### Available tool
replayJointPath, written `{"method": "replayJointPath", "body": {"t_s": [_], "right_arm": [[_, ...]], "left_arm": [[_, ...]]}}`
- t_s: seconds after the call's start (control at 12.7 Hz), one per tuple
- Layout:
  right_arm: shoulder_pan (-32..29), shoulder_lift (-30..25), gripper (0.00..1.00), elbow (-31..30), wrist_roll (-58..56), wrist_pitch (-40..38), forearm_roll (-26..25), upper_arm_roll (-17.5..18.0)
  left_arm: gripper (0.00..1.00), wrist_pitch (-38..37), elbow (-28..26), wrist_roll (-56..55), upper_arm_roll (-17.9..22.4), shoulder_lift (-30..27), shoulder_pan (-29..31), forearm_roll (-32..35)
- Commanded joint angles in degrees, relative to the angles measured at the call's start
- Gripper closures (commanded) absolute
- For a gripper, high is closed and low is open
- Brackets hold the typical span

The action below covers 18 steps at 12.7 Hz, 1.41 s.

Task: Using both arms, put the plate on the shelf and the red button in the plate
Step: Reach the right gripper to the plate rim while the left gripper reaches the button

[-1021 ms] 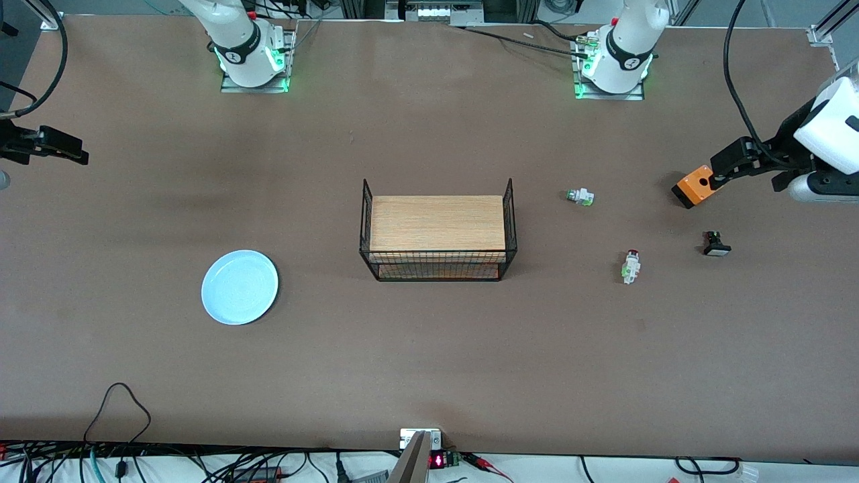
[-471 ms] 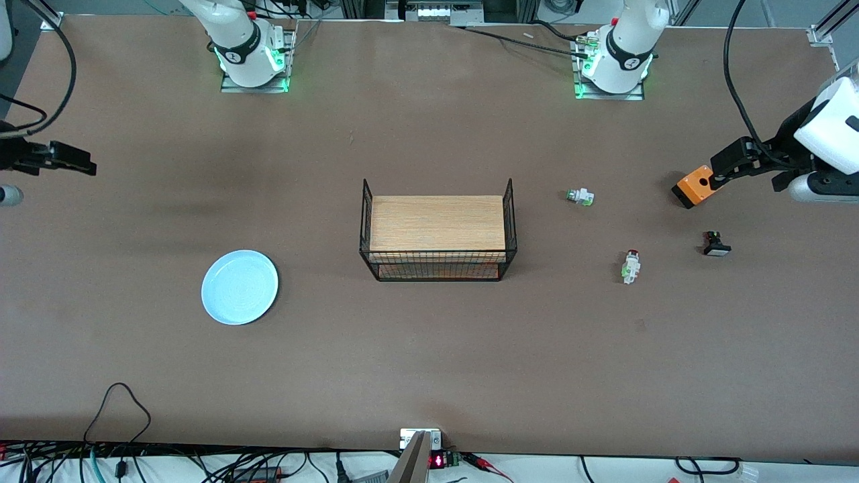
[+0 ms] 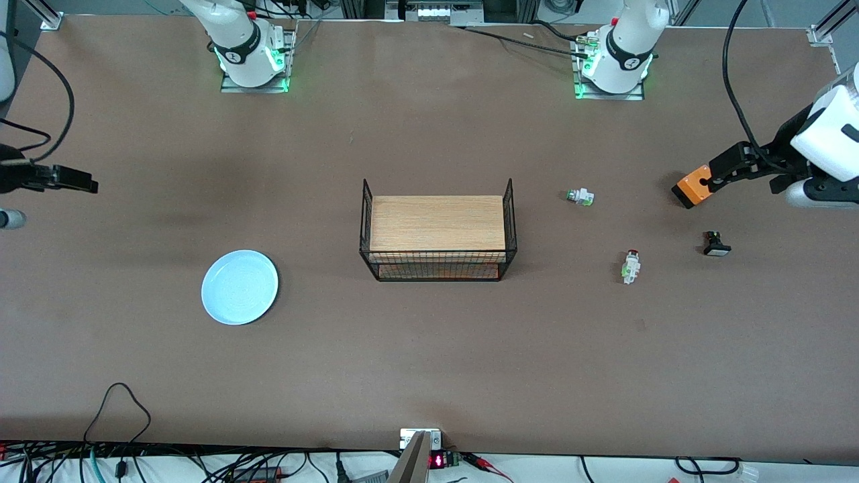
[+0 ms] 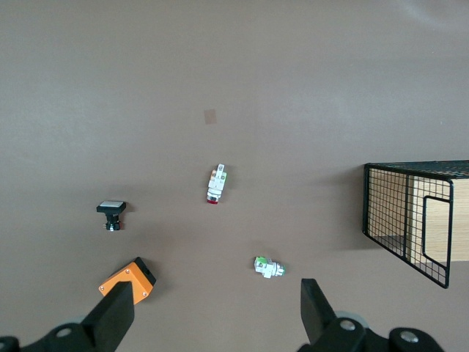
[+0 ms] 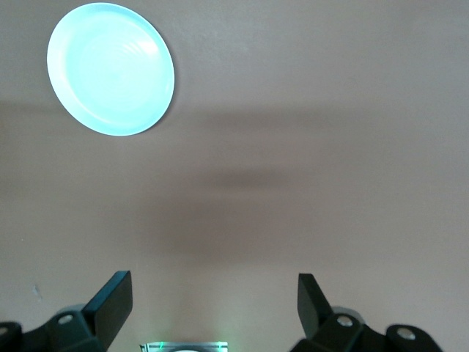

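Your left gripper [image 4: 212, 319], jaws wide and empty, hangs at its table end above the red button [image 3: 631, 266]; your right gripper [image 5: 212, 312], likewise spread, hovers nearest the plate [image 3: 239, 287].

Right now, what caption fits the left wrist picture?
Open left gripper above red button, green-tipped button, black button, orange box, beside wire rack.

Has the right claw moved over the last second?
Yes. In the front view the right claw has shifted lower in the picture, closing toward the plate, which stays put on the table. It is open and empty.
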Motion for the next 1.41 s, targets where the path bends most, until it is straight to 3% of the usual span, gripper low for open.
{"method": "replayJointPath", "body": {"t_s": [0.0, 0.16, 0.55, 0.94, 1.34], "right_arm": [[-0.9, 4.9, 0.00, 1.8, 1.5, 2.3, 5.5, 0.6], [-1.0, 8.8, 0.00, 1.8, 3.0, 7.9, 8.0, 0.6], [0.7, 17.7, 0.00, 1.9, 3.0, 19.9, 8.0, 1.1], [3.6, 24.0, 0.00, 1.6, 3.1, 32.1, 8.3, 1.2], [5.3, 31.0, 0.00, 1.1, 2.4, 43.9, 8.2, 1.3]], "left_arm": [[0.00, 0.0, 0.0, 0.5, -0.1, 0.9, 0.8, -0.1], [0.00, 0.1, 0.0, 0.5, -0.1, 1.5, 0.9, -0.2], [0.00, 0.4, -0.1, 0.7, -0.1, 1.7, 2.0, -0.1], [0.00, 5.6, -0.8, 1.6, -0.1, 7.7, 2.2, 1.6], [0.00, 17.4, -10.4, 2.7, -0.2, 10.3, 4.7, -0.1]]}}
